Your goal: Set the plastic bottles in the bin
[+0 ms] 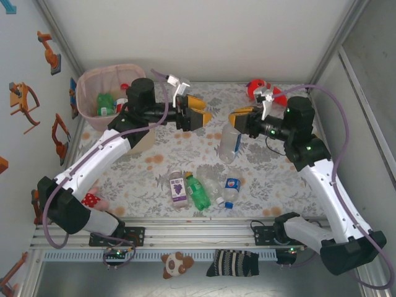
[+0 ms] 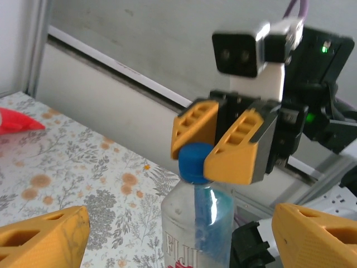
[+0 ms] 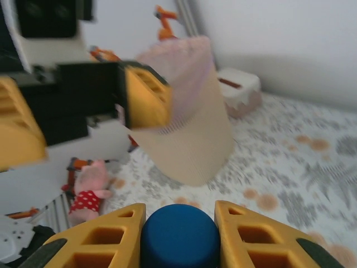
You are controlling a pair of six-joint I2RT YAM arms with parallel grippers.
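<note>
Right gripper (image 1: 237,119) is pinching the clear bottle (image 1: 229,146) by its cap (image 2: 193,162) alone; left gripper (image 1: 199,115), gaping empty at ten o'clock, is nearing it to take hold.

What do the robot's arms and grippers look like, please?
The left arm and right arm are white with black joints, each trailing a purple cable. The left gripper and right gripper have wedge-shaped orange fingers with slotted sides; green lights dot the right arm.

My table (image 1: 278,173), floral cloth. On it: bin (image 1: 80,90) far left, red plush (image 1: 255,88) at far edge. Purple-label bottle (image 1: 178,187), green bottle (image 1: 198,193) and blue-label bottle (image 1: 231,192) lie near my bases. Pink plush (image 1: 93,199) near-left.
</note>
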